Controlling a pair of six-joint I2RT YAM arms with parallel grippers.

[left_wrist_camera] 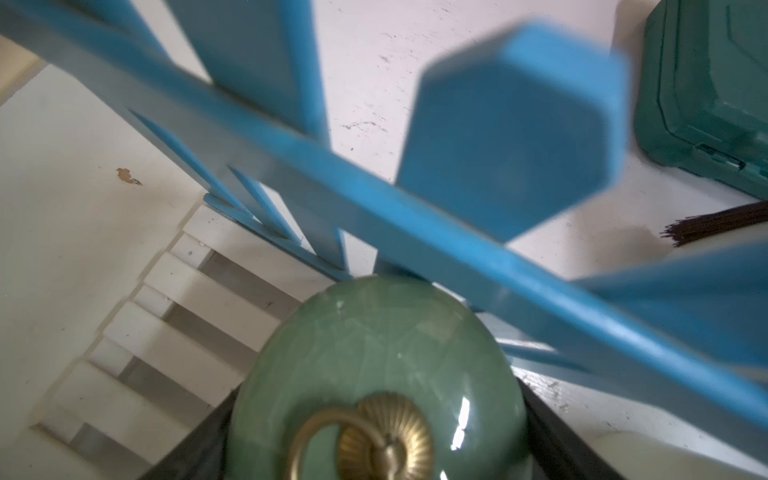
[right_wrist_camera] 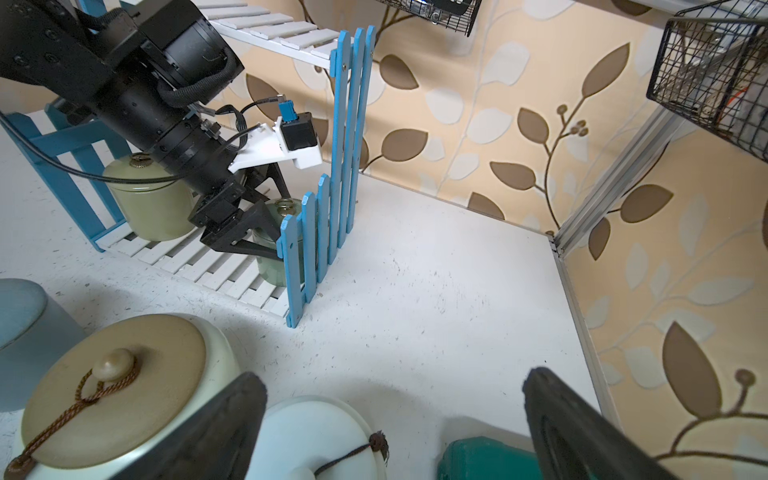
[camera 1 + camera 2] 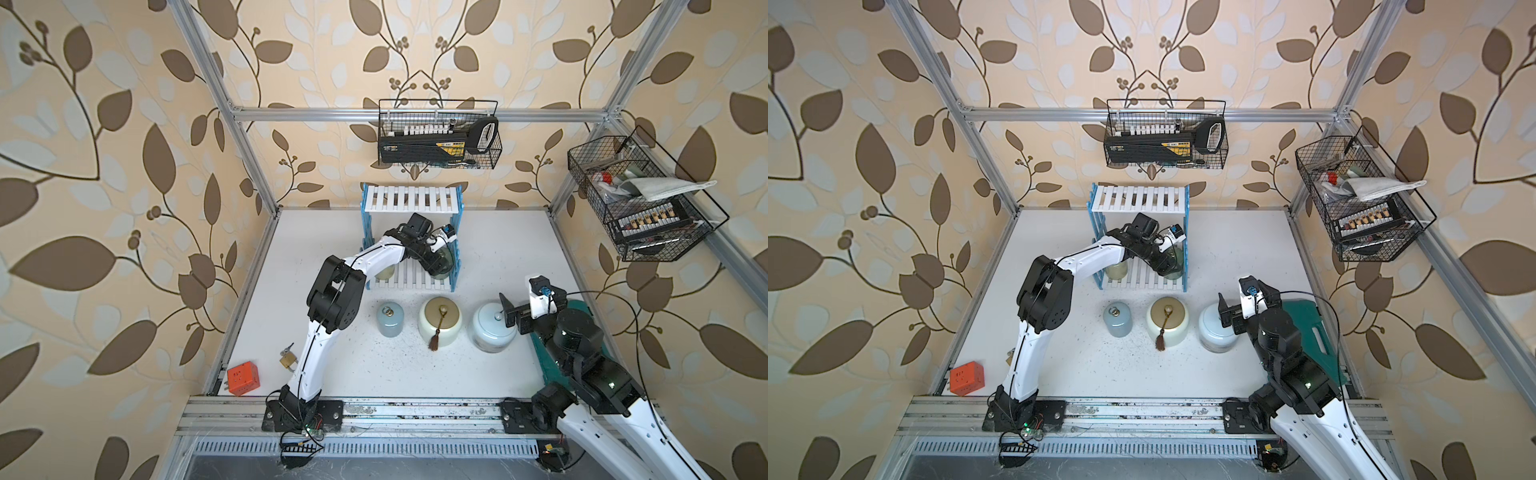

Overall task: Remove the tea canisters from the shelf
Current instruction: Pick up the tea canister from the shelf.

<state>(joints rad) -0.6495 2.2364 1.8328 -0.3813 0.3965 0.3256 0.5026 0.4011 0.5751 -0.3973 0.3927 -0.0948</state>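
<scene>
A: Left claw (image 2: pixel 277 226)?
B: Jaws flank the small sage-green ceramic canister (image 1: pixel 374 353) on the lower tier of the blue-and-white slatted shelf (image 3: pixel 411 283); cannot tell if pinching.
A: Right claw (image 2: pixel 392 382)?
B: Spread wide, holding nothing.

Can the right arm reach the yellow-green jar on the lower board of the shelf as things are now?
Probably not. The left arm lies across the shelf front, over the yellow-green jar, and the cream jar stands in front of the shelf. The right gripper hovers by the pale-blue jar.
</scene>
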